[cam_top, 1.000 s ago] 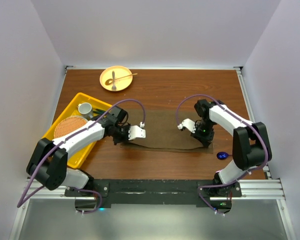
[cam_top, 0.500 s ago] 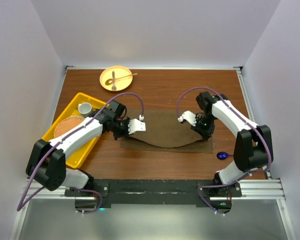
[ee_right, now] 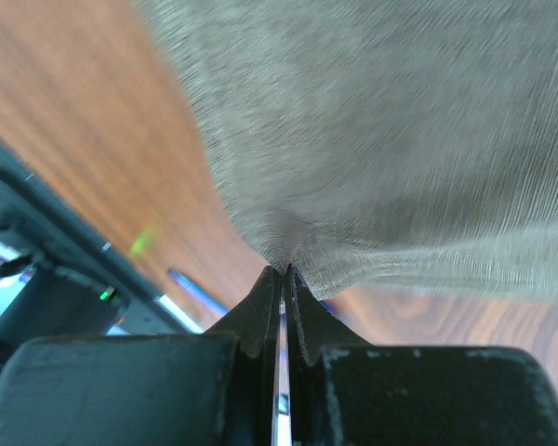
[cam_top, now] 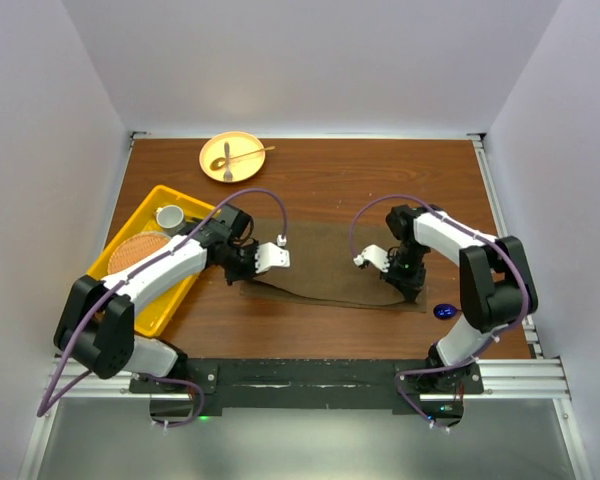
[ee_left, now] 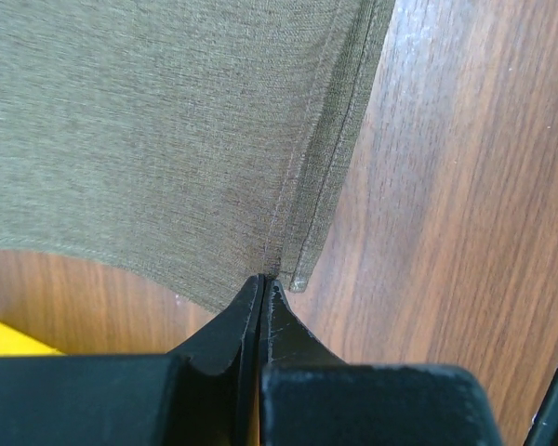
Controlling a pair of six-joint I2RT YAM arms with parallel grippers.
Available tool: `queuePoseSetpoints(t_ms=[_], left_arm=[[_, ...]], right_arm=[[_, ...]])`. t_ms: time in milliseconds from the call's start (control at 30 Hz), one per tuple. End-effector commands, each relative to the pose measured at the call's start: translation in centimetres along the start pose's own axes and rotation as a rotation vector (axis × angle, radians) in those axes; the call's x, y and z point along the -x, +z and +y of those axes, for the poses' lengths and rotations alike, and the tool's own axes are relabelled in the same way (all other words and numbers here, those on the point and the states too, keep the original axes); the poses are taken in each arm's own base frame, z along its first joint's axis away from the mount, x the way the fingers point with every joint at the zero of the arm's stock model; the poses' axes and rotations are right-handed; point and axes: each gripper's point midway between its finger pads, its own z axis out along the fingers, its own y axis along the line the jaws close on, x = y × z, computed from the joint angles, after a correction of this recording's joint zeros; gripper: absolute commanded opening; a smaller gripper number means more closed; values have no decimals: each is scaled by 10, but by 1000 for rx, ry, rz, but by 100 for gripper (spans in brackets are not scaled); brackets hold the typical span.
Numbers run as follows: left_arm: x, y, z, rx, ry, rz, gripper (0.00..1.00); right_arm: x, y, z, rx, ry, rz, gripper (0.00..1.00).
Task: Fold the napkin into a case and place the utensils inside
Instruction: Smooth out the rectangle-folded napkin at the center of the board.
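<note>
Napkin (cam_top: pixel 330 272) showing plain olive-brown weave, table (cam_top: pixel 380 180) showing reddish-brown wood grain, tray (cam_top: pixel 195 203) appearing bright yellow, plate (cam_top: pixel 215 150) appearing pale orange-yellow, woven mat (cam_top: pixel 138 253) showing tan, spoon (cam_top: pixel 444 311) gleaming glossy blue, cables (cam_top: pixel 260 192) showing purple.

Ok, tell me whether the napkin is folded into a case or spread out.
Not a case yet: the napkin lies wide on the table, the left gripper and right gripper each shut on one end.

Both arms are extended forward and angled inward, the left gripper (ee_left: pixel 262 279) and right gripper (ee_right: pixel 284 271) held low, jaws pressed together.
</note>
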Motion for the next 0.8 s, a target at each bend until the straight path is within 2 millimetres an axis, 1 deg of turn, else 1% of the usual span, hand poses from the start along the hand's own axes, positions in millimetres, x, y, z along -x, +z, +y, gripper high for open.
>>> queuePoseSetpoints(t_ms=[0, 33, 100, 133, 167, 200, 233, 267, 300, 367, 400, 467, 500, 533, 600, 667, 767], left_arm=[[1, 6, 10, 27, -13, -9, 0], [5, 5, 13, 30, -14, -16, 0], [9, 0, 15, 31, -22, -25, 0], [16, -6, 18, 45, -17, -46, 0], [17, -10, 18, 43, -23, -48, 0], [20, -15, 19, 51, -18, -57, 0], [24, -19, 20, 57, -13, -67, 0], [23, -22, 17, 47, -12, -63, 0], [26, -26, 16, 50, -7, -73, 0], [26, -30, 11, 31, -9, -71, 0], [28, -31, 9, 24, -9, -80, 0], [26, -31, 5, 15, -11, -78, 0], [22, -28, 2, 5, -13, -68, 0], [20, -26, 1, 3, -9, -64, 0], [11, -18, -3, -16, -11, -42, 0], [7, -13, -3, -21, -3, -32, 0], [0, -5, -5, -36, -4, -13, 0]], right_arm=[[9, 8, -21, -56, -22, -8, 0], [9, 7, -23, -60, -22, -8, 0], [12, -5, -25, -63, -21, -22, 0], [11, -11, -19, -42, -18, -25, 0], [16, -24, -22, -68, -21, -53, 0], [16, -32, -20, -72, -25, -64, 0], [14, -37, -13, -54, -28, -64, 0], [14, -47, -10, -74, -35, -82, 0], [12, -50, -6, -71, -42, -81, 0], [6, -53, 6, -53, -42, -78, 0], [4, -53, 9, -48, -43, -76, 0], [-2, -44, 16, -25, -38, -62, 0], [-3, -41, 18, -21, -33, -61, 0], [-4, -33, 20, -13, -33, -54, 0], [-3, -24, 16, -13, -29, -47, 0], [-4, -15, 15, -3, -27, -29, 0], [-3, -3, 7, -2, -25, -12, 0]])
